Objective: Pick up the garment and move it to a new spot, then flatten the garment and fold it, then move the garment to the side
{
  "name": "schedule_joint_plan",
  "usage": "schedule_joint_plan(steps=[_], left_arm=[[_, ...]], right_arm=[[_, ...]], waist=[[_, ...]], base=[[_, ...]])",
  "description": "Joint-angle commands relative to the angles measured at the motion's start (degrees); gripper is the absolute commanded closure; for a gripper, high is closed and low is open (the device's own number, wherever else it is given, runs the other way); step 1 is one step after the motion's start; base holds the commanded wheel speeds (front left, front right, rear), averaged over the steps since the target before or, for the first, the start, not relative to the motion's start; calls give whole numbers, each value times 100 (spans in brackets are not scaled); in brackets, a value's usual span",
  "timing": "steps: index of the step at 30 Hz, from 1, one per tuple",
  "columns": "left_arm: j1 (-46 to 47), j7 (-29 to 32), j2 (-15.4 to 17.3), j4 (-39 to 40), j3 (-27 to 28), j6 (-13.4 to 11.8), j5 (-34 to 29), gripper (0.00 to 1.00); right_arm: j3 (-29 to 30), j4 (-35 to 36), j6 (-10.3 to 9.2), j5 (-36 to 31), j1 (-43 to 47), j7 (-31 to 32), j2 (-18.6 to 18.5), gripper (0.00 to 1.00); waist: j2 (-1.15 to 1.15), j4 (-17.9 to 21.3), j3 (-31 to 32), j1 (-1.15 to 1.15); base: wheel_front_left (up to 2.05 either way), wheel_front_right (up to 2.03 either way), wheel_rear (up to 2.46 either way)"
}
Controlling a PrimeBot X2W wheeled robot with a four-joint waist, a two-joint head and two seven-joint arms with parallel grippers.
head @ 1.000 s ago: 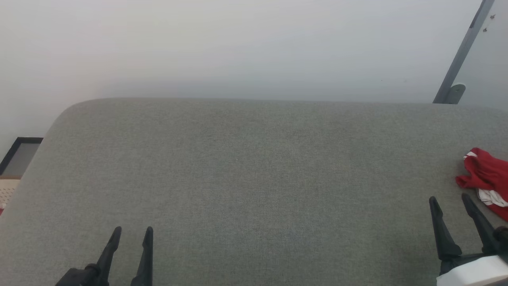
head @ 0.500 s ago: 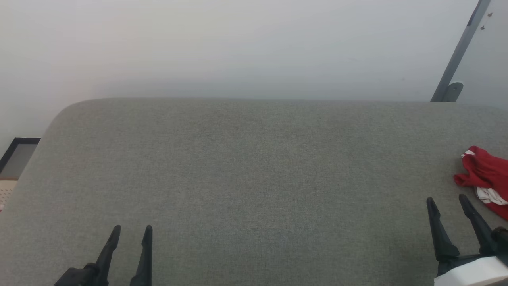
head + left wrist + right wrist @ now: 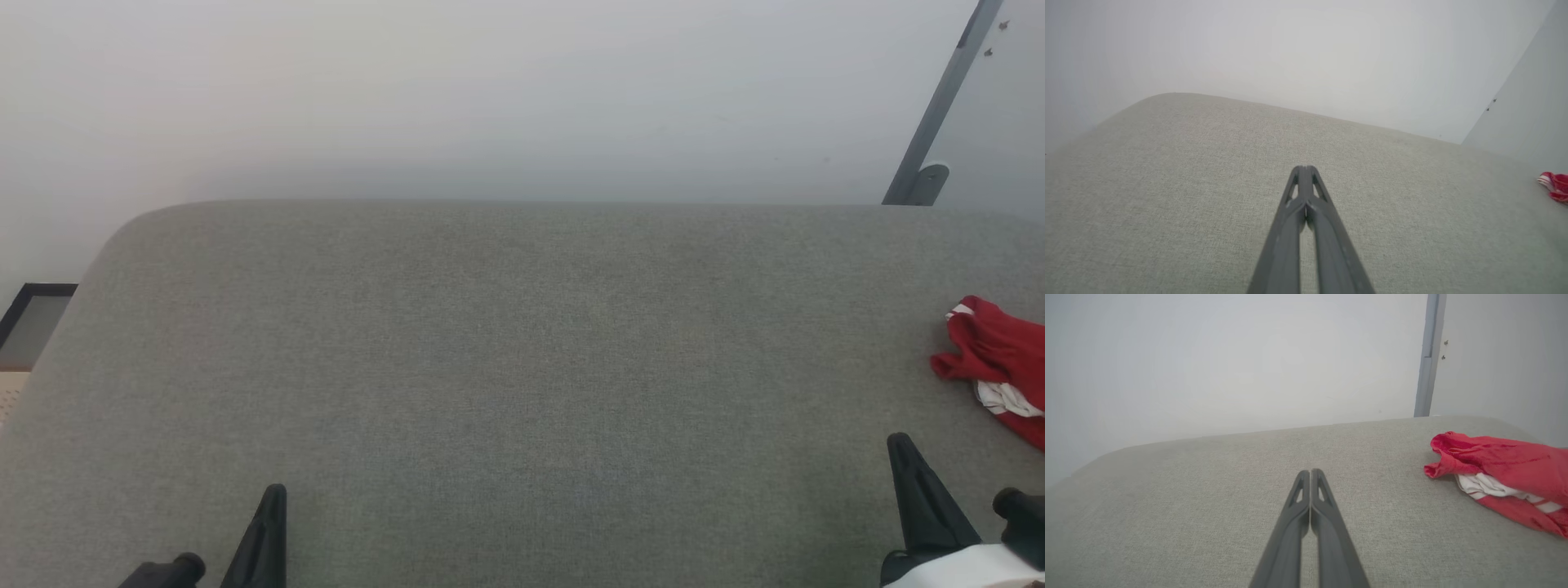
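The garment (image 3: 998, 353) lies crumpled on the grey padded surface (image 3: 522, 351) at the far right, bright red with a white fold showing underneath. In the right wrist view the garment (image 3: 1498, 461) is ahead and to the right of my right gripper (image 3: 1310, 472), whose fingers are pressed together with nothing between them. In the head view my right gripper (image 3: 902, 445) sits below and left of the garment, apart from it. My left gripper (image 3: 1305, 168) is also shut and empty, low at the near left (image 3: 276, 494). A red edge of the garment (image 3: 1555, 185) shows far right.
A pale wall runs behind the surface, and a grey metal post (image 3: 931, 122) leans at the back right. A dark-framed panel (image 3: 33, 314) stands off the surface's left end. The padded surface has rounded far corners.
Both grippers have dropped lower in the head view. Each showed two spread fingers before and now shows one dark finger. The picture has shifted slightly, so the camera moved; the garment lies as before.
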State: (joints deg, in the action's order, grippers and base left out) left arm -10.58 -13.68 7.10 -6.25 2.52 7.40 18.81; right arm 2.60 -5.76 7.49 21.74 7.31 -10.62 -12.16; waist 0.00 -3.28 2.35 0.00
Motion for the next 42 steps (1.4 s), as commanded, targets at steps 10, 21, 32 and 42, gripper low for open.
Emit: schedule_joint_plan(steps=[10,21,32,42], left_arm=[[339,268,-4,-61,51,2,1158,100],[561,522,-49,-174,82,4,2145,100],[749,752,-94,-265,116,5,3017,100],[905,941,-132,-342,146,6,3722,100]], right_arm=[[89,-44,1,1071,-309,252,104,100],[139,-163,1,2005,-480,483,230,100],[183,-267,1,2831,-633,684,344,100],[219,-353,1,3502,-754,849,435,100]], waist=[[0,27,-21,0],[0,57,-44,0],[0,87,-67,0],[0,114,-88,0]], base=[[0,0,0],[0,0,0],[0,0,0],[0,0,0]])
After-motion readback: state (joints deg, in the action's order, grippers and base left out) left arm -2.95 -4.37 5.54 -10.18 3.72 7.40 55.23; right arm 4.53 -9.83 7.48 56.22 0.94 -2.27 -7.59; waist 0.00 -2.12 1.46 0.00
